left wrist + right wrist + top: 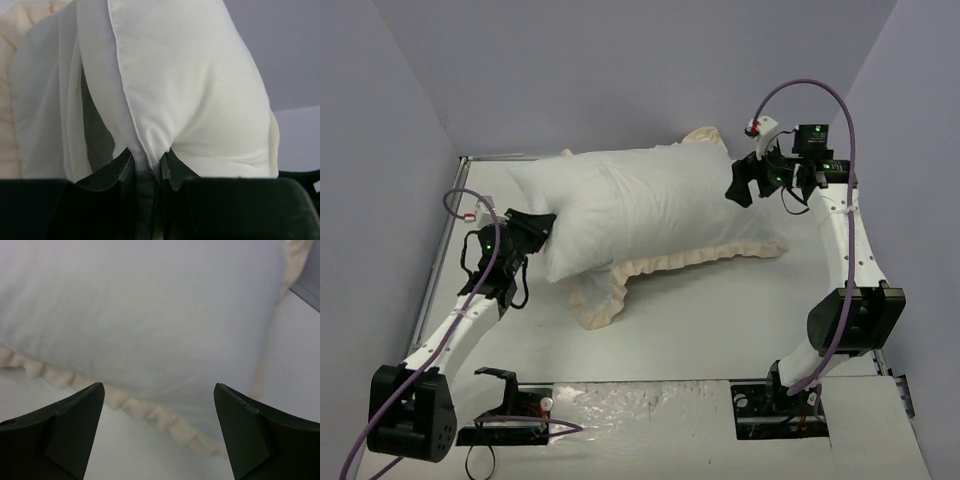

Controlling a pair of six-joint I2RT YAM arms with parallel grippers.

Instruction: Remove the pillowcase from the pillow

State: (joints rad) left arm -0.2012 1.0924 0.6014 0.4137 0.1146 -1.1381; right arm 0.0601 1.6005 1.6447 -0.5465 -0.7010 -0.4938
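The plump white pillow [560,200] lies across the middle of the table, its left end sticking out of the pillowcase [700,200]. The pillowcase lies white face up, and its cream frill [605,295] trails along the near side. My left gripper [542,232] is shut on the pillow's seamed left end [200,90], its jaws pinching the white fabric [148,162]. The loose pillowcase cloth [45,100] hangs beside it. My right gripper [740,185] is open and empty, hovering above the pillowcase's right end [150,315] and the frill [165,417].
The white table top [720,320] is walled by grey panels. A metal rail [435,260] runs along the left edge. A crinkled plastic sheet [640,400] covers the near edge between the arm bases.
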